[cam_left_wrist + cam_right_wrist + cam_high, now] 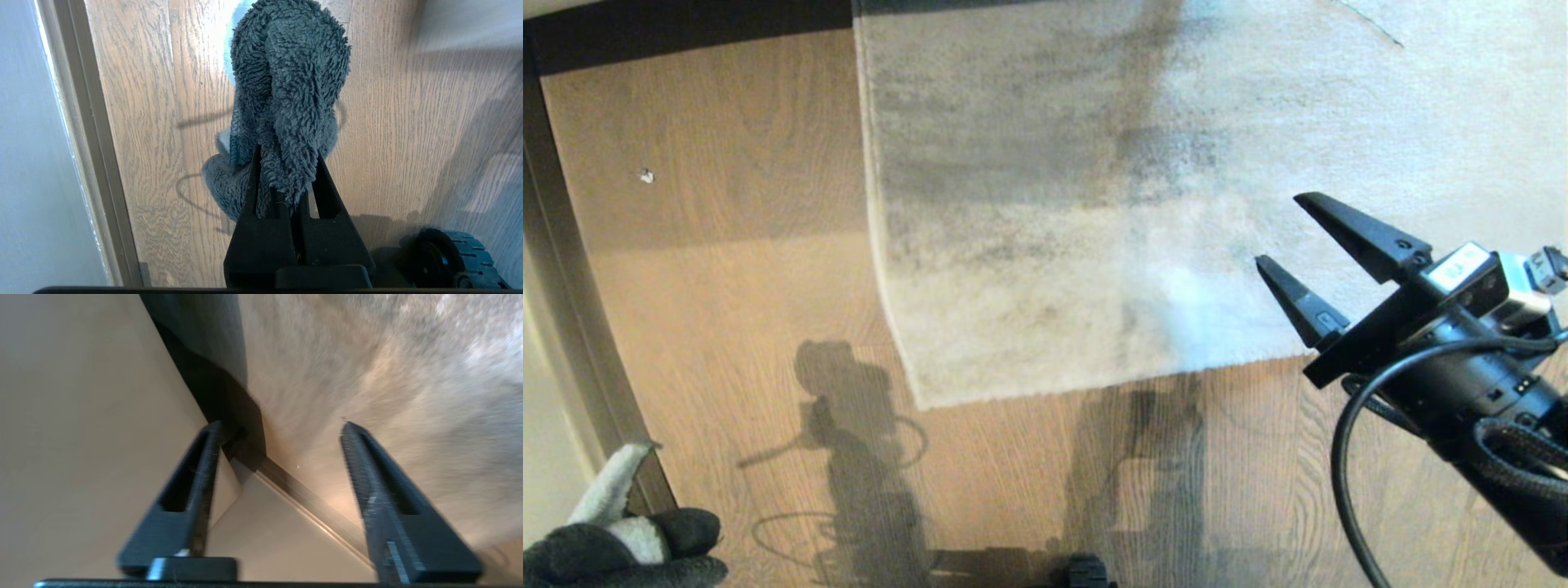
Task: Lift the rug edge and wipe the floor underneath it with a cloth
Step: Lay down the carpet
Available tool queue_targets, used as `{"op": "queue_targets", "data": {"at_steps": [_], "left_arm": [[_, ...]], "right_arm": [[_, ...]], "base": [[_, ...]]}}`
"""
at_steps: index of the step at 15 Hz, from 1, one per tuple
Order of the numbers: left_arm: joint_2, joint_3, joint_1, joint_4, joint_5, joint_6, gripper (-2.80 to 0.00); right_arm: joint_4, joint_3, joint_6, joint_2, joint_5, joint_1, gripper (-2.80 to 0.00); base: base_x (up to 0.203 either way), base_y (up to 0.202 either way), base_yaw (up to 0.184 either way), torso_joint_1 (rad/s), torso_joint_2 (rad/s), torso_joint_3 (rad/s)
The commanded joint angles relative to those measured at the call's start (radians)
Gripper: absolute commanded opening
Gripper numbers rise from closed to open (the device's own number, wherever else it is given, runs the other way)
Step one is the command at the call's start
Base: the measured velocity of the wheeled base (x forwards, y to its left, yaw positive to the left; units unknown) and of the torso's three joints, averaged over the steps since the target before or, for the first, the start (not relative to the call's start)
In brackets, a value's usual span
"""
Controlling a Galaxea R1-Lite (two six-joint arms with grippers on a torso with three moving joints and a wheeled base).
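- The rug (1094, 204) does not yet lie flat on the floor (727, 269), pile side up; its near edge runs across the middle of the head view and its near left corner sits towards the centre.
- The right gripper (1278, 231) hangs at the right of the head view, above the rug's near edge, with its tips pointing out over the pile. Its two fingers stand well apart and nothing is between them; the right wrist view confirms an empty gap.
- No contact between the right gripper and the rug can be made out.
- The left gripper (286, 163) is closed tight on the cloth (286, 94), a dark fuzzy bundle rising beyond its fingertips, with bare floor behind it.
- In the head view the cloth (621, 547) appears at the lower left corner, well apart from the rug and from the right gripper.
- A small pale speck (646, 175) lies on the floor left of the rug.
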Motion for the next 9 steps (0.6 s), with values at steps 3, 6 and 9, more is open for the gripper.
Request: {"op": "queue_targets", "data": {"at_steps": [3,6,9], "left_arm": [[0.000,0.000,0.000,0.000,0.001,-0.001,-2.80],[0.000,0.000,0.000,0.000,0.001,-0.001,-2.80],[0.000,0.000,0.000,0.000,0.001,-0.001,-2.80]], "right_arm": [[-0.038,0.091,0.008,-0.046,0.002,0.098,0.00],[0.016,0.140,0.000,-0.004,-0.001,0.134,0.00],[0.065,0.138,-0.075,0.126,-0.006,0.137,0.00]], "base": [[0.000,0.000,0.000,0.000,0.00,0.000],[0.000,0.000,0.000,0.000,0.00,0.000],[0.000,0.000,0.000,0.000,0.00,0.000]]}}
